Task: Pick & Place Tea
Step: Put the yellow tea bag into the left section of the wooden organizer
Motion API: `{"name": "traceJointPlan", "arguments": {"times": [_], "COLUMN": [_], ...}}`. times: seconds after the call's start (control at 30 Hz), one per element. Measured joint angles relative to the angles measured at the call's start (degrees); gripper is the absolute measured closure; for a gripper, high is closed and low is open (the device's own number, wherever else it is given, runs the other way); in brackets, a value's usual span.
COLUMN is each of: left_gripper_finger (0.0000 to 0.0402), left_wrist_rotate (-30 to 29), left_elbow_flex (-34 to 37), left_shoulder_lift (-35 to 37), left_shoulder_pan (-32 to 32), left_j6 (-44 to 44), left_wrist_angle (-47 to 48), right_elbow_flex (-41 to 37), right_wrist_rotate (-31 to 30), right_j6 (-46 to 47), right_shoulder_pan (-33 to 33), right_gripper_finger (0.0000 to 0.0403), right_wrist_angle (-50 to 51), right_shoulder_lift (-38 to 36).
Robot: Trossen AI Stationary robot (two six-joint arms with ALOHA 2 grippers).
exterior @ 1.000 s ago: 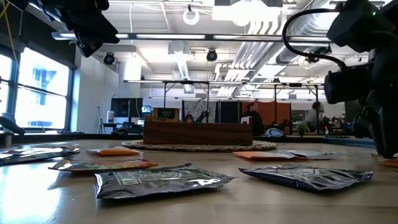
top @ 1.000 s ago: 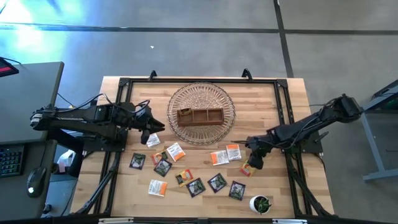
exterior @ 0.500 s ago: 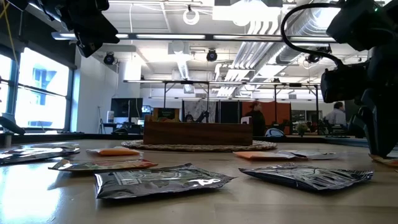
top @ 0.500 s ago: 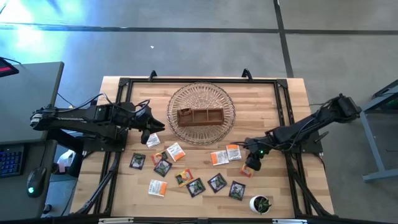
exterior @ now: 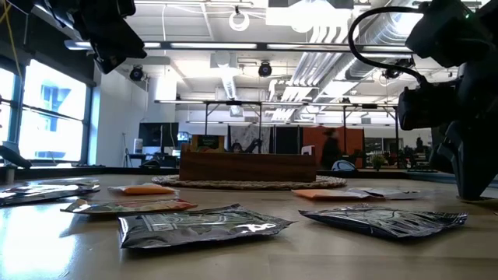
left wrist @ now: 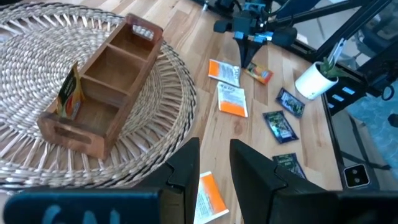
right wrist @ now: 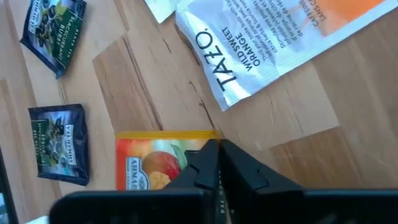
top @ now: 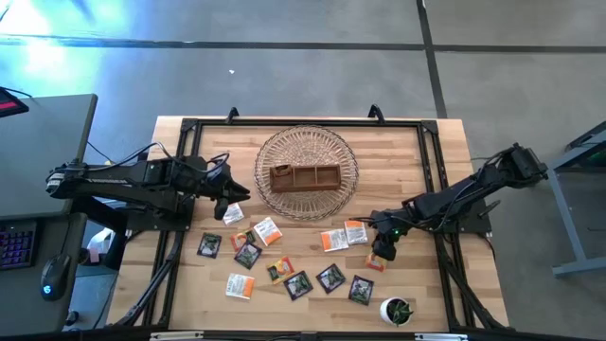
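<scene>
1. High view: right gripper (top: 382,252) sits right of centre, low on the table (top: 445,152), fingertips down on a yellow-red tea packet (top: 376,260). Left gripper (top: 230,194) hangs at centre-left, just beside the wicker mat (top: 308,142). Rest of the tea packets (top: 298,284) are scattered across the lower middle. Wooden tray (top: 305,177) is on the mat, upper centre. Plant pot (top: 397,311) at lower right.
2. Low view: right gripper (exterior: 471,190) at far right edge, tips at table level. A black packet (exterior: 198,226) lies lower centre-left, another (exterior: 385,222) lower right. Tray (exterior: 247,166) mid-frame.
3. Left wrist view: left gripper (left wrist: 214,171) at bottom centre, fingers (left wrist: 183,165) parted w/ nothing between. Tray (left wrist: 99,93) at left holds one yellow-red packet (left wrist: 69,92) standing in its end slot. Right gripper (left wrist: 251,55) top centre, tips by the yellow-red packet (left wrist: 259,74).
4. Right wrist view: right gripper (right wrist: 217,163) bottom centre, fingers (right wrist: 202,168) pressed nearly together at the yellow-red packet's (right wrist: 155,163) edge; can't tell if it's pinched. White-and-orange packet (right wrist: 273,43) upper right; two dark packets (right wrist: 59,144) at left.
</scene>
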State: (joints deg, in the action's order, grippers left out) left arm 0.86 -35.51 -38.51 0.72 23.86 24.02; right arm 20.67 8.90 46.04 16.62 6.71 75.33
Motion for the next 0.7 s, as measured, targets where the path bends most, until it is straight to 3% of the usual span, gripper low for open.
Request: {"name": "traceJointPlan", "arguments": {"times": [0.23, 0.57, 0.7], "left_gripper_finger": [0.0314, 0.0314, 0.0314], "left_wrist_rotate": [-0.01, 0.0, 0.0], "left_elbow_flex": [0.0, 0.0, 0.0], "left_shoulder_lift": [0.01, 0.01, 0.01], "left_shoulder_pan": [-0.01, -0.01, -0.01], "left_j6": [0.0, 0.0, 0.0], "left_wrist_angle": [0.17, 0.14, 0.14], "right_elbow_flex": [-0.31, -0.26, -0.21], "right_wrist_rotate": [-1.04, -10.99, -17.74], "right_j6": [-2.17, -6.28, -9.62], "right_shoulder_pan": [0.11, 0.04, -0.46], "right_gripper_finger": [0.04, 0.0401, 0.0402], "right_wrist_angle": [-7.04, -18.7, -23.32], "right_shoulder_lift": [0.21, 0.09, 1.29]}}
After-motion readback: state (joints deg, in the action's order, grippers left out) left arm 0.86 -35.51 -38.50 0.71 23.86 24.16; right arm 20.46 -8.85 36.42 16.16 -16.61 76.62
